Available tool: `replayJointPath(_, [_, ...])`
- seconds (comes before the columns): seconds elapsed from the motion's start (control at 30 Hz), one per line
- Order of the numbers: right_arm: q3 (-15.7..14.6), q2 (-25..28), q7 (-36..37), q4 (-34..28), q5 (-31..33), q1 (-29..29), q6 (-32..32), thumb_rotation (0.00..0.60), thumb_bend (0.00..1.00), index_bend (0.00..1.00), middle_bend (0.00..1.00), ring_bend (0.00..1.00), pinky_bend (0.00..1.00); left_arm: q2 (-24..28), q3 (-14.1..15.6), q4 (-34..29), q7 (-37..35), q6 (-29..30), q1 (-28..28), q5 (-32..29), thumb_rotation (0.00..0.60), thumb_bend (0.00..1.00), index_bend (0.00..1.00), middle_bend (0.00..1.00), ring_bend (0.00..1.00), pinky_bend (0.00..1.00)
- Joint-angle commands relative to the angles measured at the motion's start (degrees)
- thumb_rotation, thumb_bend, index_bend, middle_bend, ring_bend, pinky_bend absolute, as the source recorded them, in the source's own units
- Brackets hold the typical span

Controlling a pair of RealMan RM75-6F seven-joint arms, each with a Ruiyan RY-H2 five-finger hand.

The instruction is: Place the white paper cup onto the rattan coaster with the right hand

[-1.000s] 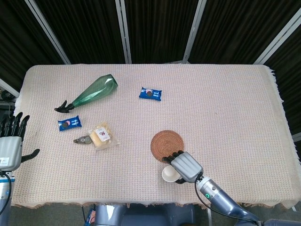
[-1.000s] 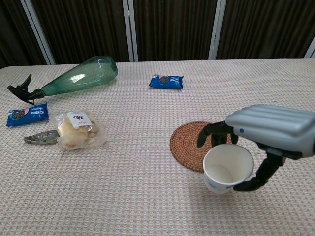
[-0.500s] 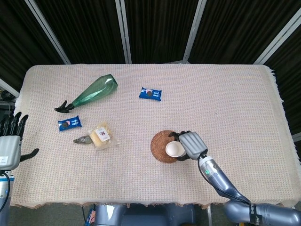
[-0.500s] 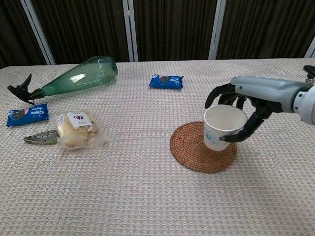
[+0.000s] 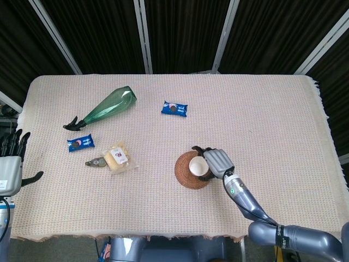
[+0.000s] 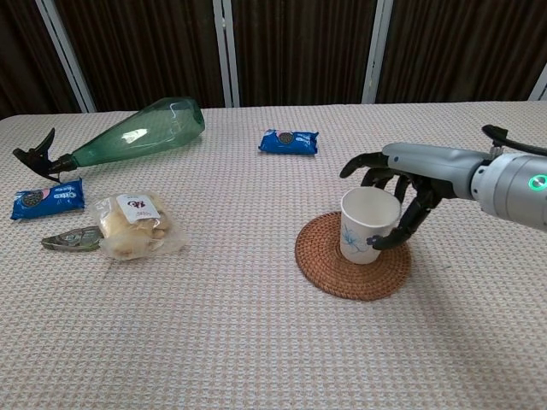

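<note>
Right hand (image 6: 395, 193) is wrapped around the white paper cup (image 6: 367, 225), with fingers (image 6: 408, 224) curled at the cup's far side and right side, so the cup is clamped. The cup stands upright, and its base seems to be resting on the rattan coaster (image 6: 332, 265), or very close above it; I cannot tell if the full weight is already down. In the head view the cup (image 5: 199, 167) sits toward 3 o'clock of the coaster (image 5: 184, 173), not at its centre.

From here the risk, I think, is in the release. If the fingers open unevenly, one of them can drag the light cup sideways and tip it, or push it off the edge of the coaster at 3 o'clock. A tight squeeze can also dent the thin paper wall.

At 9 o'clock from the coaster lie a wrapped snack (image 6: 133, 225) and a blue packet (image 6: 47, 198). Farther, at 11 o'clock, a green bottle (image 6: 137, 130) lies on its side, and another blue packet (image 6: 288, 141) lies at 12 o'clock. Left hand (image 5: 11, 164) waits at the table's edge, well apart, its fingers spread and holding nothing.
</note>
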Motion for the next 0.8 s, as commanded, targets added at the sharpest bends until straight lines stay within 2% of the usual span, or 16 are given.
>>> replayJointPath(0.03, [-0.22,1.25,0.97,-1.54,0.06,0.12,-0.74,0.6,0.0,0.0,0.0,0.0,0.05,-0.04,0.02,0.01,0.09,-0.12,-0.04,-0.06,0.6,0.0,0.0,0.0,0.0,0.0])
replayJointPath(0.1, [-0.17,2.1,1.34,-2.66,-1.25,-0.09,0.18,0.6,0.0,0.0,0.0,0.0,0.0,-0.04,0.03,-0.03,0.12,-0.11,-0.02,-0.04,0.6,0.0,0.0,0.0,0.0,0.0])
replayJointPath(0.23, [-0.57,5.0,1.35,-6.25,-4.42,-1.4,3.0,0.6,0.0,0.0,0.0,0.0,0.0,0.1,0.04,-0.19,-0.17,-0.07,0.1,-0.01,0.6,0.0,0.0,0.0,0.0,0.0])
replayJointPath(0.37, [-2.79,12.4,1.92,-13.97,-11.43,-6.1,9.33,0.6,0.0,0.0,0.0,0.0,0.0,0.49,0.15,-0.32,-0.94,0.16,0.43,0.27,0.6,0.0,0.0,0.0,0.0,0.0])
replayJointPath(0.47, [-5.33,17.27,3.02,-17.0,-18.41,-10.59,15.56,0.6,0.0,0.0,0.0,0.0,0.0,0.67,0.48,-0.25,-1.66,0.72,0.88,1.04,0.6,0.0,0.0,0.0,0.0,0.0])
replayJointPath(0.57, [-7.78,20.16,4.33,-16.23,-24.95,-15.08,22.57,0.6,0.0,0.0,0.0,0.0,0.0,0.63,1.06,0.08,-2.37,1.7,1.6,2.14,0.6,0.0,0.0,0.0,0.0,0.0])
replayJointPath(0.67, [-10.38,21.26,6.11,-12.45,-30.93,-19.44,29.61,0.6,0.0,0.0,0.0,0.0,0.0,0.57,1.83,0.58,-3.31,2.79,2.5,3.42,0.6,0.0,0.0,0.0,0.0,0.0])
replayJointPath(0.8, [-12.34,21.41,8.37,-8.36,-34.02,-23.25,35.14,0.6,0.0,0.0,0.0,0.0,0.0,0.51,2.56,1.54,-4.36,3.82,3.37,4.75,0.6,0.0,0.0,0.0,0.0,0.0])
